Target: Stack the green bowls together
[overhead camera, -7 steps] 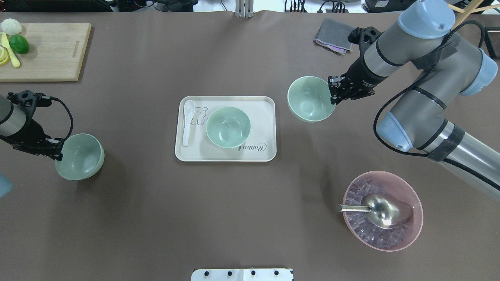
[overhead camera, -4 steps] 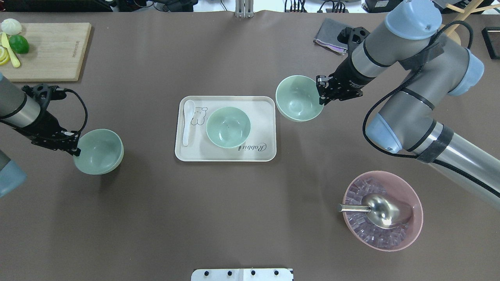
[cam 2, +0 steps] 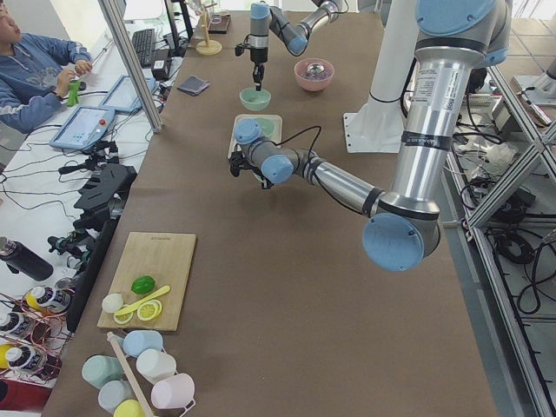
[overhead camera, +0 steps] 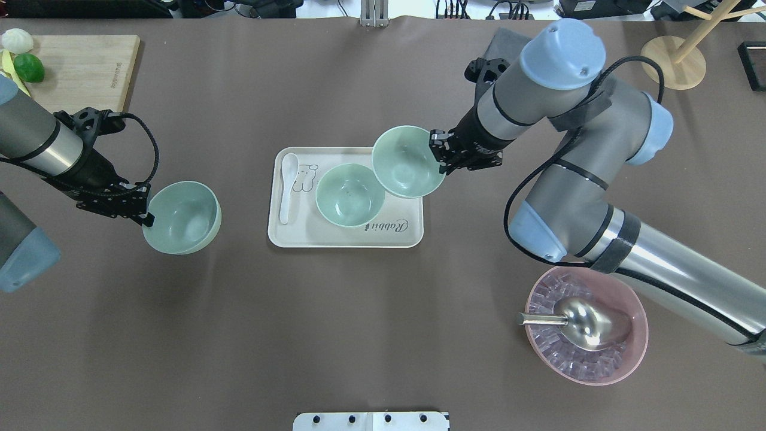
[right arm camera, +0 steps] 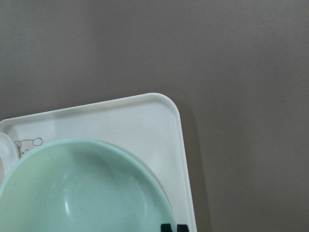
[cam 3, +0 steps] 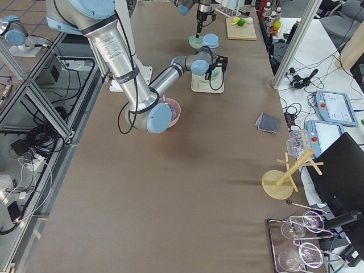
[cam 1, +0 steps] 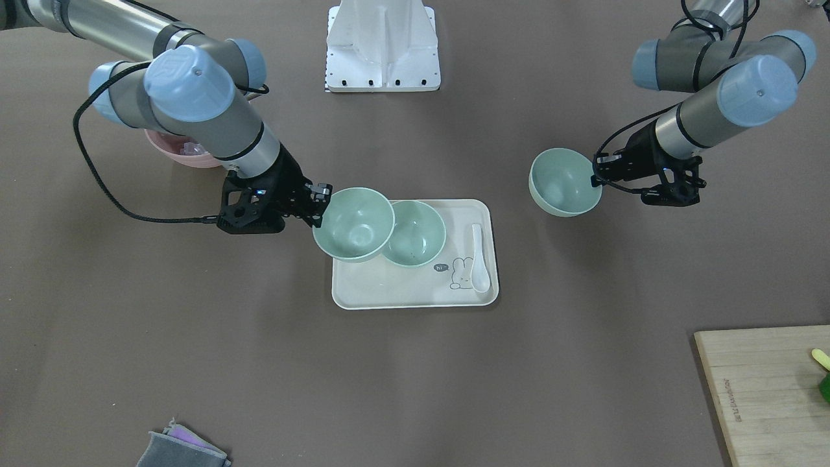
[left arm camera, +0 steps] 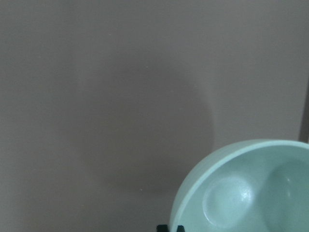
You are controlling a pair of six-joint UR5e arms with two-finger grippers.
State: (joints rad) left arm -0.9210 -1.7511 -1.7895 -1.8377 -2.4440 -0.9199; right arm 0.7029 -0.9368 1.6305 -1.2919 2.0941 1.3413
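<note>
- Brown worktop point(overhead camera: 359, 347): a cream rectangular plastic tray point(overhead camera: 335, 236) sits at its middle.
- A small round pale mint-green matte bowl point(overhead camera: 349, 196) rests on the tray.
- The second green bowl point(overhead camera: 407, 161) hangs over the tray's corner, towards the right edge.
- The third green bowl point(overhead camera: 182, 216) hovers towards the left edge.
- The right fingers point(overhead camera: 435, 149) pinch the second bowl's rim, and the left fingers point(overhead camera: 142, 216) pinch the third's.
- The first nesting looks to be in hand. Next, centre the second bowl over the tray bowl, then lower it.

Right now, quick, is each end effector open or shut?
Left end effector: shut on one green bowl, clear of the tray.
Right end effector: shut on another green bowl, over the tray's corner.
</note>
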